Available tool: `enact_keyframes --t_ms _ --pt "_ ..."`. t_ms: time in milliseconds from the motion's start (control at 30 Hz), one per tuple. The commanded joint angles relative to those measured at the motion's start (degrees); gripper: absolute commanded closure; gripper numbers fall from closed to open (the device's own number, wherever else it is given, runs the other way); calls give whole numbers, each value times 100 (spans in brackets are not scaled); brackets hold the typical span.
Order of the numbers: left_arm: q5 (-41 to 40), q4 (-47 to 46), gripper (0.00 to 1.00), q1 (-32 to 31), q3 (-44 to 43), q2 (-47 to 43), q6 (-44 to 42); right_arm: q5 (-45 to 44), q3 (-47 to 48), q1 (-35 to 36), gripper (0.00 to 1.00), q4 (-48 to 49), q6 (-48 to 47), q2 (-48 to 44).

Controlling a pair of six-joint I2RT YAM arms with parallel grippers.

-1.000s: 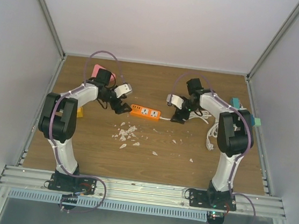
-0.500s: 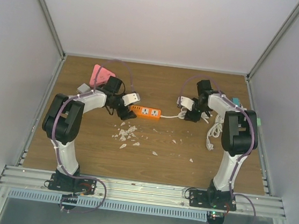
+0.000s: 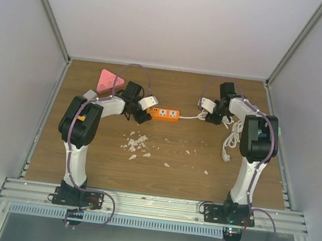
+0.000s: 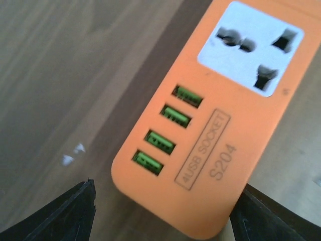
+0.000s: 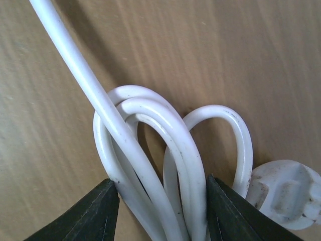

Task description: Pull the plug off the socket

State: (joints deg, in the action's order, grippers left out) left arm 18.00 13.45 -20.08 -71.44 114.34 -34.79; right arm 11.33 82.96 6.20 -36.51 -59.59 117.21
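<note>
Wood table (image 3: 173, 168) in a white-walled bay; the orange power strip (image 3: 166, 114) lies far-centre, long axis running left-right.
We see its USB end pointing at the left arm, sitting between the parted fingers of the left gripper (image 4: 158, 201), one finger clear of it; white socket face, green ports, "S204" print. The right gripper (image 5: 160, 201) is clamped on looped white cable (image 5: 150, 130). A round white plug (image 5: 285, 193) lies just beside it; we cannot tell its heading.

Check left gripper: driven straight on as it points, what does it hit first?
The orange power strip: its USB end sits dead ahead, between the left gripper's open fingers. Whether the fingers touch it yet is unclear.
</note>
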Motion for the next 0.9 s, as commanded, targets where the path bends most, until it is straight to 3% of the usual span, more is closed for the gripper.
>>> enact_keyframes --t_ms 0,400,700,867 --pt "-339 -415 27 -74 -526 370 311 -240 281 -295 52 224 -129 236" --pt "-203 66 25 -216 -1881 1226 470 -456 984 -826 48 427 -460 703" --pt "-2 84 2 -217 -1263 661 358 -159 1573 -1033 35 -56 -327 578" --pt "187 214 1 -216 -1163 440 362 418 1769 -1050 23 -539 -92 217"
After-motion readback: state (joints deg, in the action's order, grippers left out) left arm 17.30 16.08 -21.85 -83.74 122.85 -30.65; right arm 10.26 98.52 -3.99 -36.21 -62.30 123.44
